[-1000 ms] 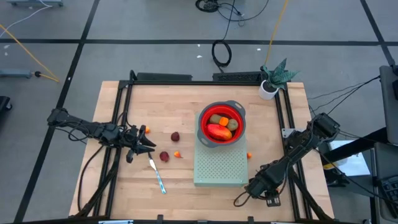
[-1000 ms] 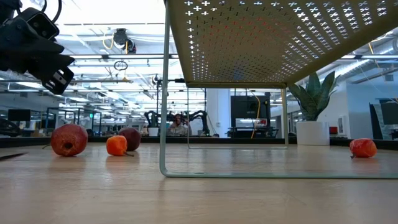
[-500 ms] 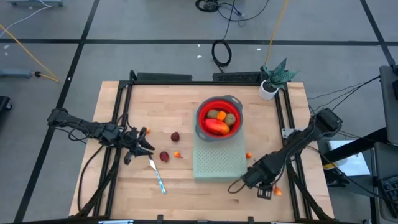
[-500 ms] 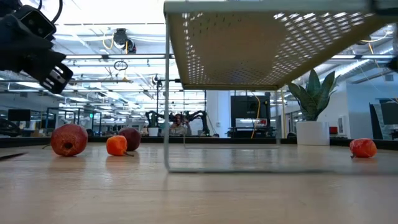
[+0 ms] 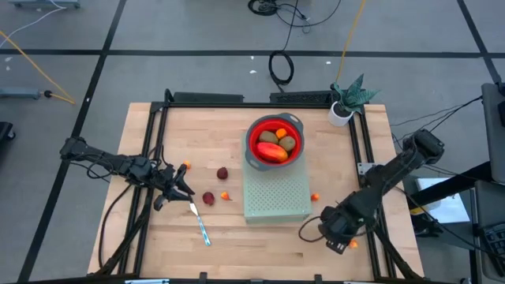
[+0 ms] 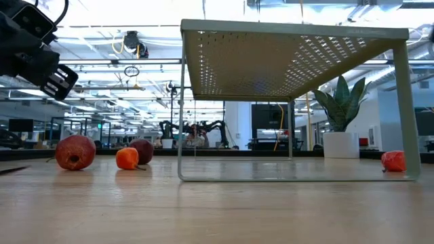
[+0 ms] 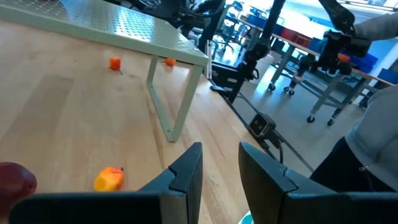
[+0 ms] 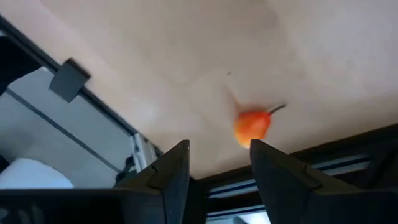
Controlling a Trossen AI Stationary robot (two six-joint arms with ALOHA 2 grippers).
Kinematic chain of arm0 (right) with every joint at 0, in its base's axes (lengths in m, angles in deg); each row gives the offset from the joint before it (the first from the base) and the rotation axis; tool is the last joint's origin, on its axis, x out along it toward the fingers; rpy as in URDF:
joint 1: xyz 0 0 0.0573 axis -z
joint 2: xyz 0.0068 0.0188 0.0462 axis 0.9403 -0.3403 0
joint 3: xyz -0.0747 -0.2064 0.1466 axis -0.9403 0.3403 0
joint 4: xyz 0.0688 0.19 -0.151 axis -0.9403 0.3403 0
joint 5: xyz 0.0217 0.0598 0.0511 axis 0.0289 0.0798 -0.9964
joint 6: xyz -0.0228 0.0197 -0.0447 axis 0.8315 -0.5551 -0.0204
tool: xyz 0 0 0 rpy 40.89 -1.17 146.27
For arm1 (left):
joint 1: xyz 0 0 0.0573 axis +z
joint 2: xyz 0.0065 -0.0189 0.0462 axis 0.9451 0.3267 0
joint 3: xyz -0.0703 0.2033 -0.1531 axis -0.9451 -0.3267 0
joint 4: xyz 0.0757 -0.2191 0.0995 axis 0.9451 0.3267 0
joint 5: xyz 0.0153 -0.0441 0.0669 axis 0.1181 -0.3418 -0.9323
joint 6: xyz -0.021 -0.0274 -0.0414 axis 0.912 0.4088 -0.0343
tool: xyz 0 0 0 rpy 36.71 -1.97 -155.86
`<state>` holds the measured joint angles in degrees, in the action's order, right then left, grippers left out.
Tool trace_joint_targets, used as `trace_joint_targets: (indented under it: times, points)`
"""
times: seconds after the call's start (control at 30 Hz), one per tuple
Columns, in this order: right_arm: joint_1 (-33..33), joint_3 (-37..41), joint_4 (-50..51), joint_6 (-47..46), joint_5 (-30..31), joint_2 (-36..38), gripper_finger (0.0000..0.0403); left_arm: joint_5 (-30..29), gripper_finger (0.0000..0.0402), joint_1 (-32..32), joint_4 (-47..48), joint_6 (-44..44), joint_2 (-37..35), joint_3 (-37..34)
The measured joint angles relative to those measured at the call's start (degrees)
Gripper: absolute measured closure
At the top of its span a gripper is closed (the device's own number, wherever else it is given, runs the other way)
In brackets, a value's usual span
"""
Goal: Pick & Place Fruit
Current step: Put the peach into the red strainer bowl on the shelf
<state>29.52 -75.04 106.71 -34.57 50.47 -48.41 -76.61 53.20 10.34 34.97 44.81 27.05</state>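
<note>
Left tool: the dark two-finger left tool [image 5: 177, 189] hangs at the left of the pale wooden surface [image 5: 197, 134], fingers a little apart, holding nothing.
Loose fruit, left: a tiny orange ball [image 5: 185, 165] just beside that tool; two dark red balls [image 5: 222, 173] [image 5: 208, 198] and another tiny orange ball [image 5: 226, 196] lie to its right, near it.
Knife: thin, light-blue-handled knife [image 5: 200, 226], just below the left tool.
Bowl: red collapsible bowl with grey rim [image 5: 256, 134], at the far end of the pale green perforated metal stand [image 5: 276, 197], holds the elongated red-orange fruit [image 5: 271, 151], a brown-green oval and a small orange piece.
Right tool: the dark right tool [image 5: 338, 230] sits at the near right, fingers apart and empty; a tiny orange ball [image 8: 251, 125] lies just ahead of them.
Hard to tell: the second oval.
</note>
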Motion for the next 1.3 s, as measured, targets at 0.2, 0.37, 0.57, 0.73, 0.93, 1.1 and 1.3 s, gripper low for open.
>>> trace_joint_targets:
  times: [0.2, 0.37, 0.57, 0.73, 0.93, 1.1, 1.3]
  points:
    - [-4.54, 0.0, -6.61, -13.59, 0.22, -0.02, 0.0243, -0.01, 0.03, 0.0, 0.01, -0.17, -0.01, 0.0]
    - [-7.73, 0.0, -7.8, -26.49, 0.03, -0.02, 0.0243, -0.22, 0.03, 0.0, 0.03, -0.57, -0.01, 0.0]
    - [-9.38, 0.0, -7.79, -37.4, 0.09, -0.02, 0.0243, -0.27, 0.03, 0.04, 0.04, -3.85, -0.01, 0.0]
    - [-9.41, 0.0, -4.93, -40.54, 0.32, -0.04, 0.0243, -0.33, 0.03, 0.04, 0.07, -3.93, 0.0, 0.0]
    - [-9.41, 0.94, -2.7, -43.85, 1.48, -0.03, 0.0243, -0.37, 0.03, 0.02, 0.08, -4.04, -0.02, 0.0]
    - [-9.39, 6.07, -10.25, -45.9, 1.45, -0.07, 0.0243, -0.37, 0.03, 0.02, 0.09, -4.04, -0.02, 0.0]
    - [-9.39, 11.75, -14.08, -47.26, 0.94, -0.07, 0.0243, -0.37, 0.03, -0.01, 0.09, -4.01, -0.02, 0.0]
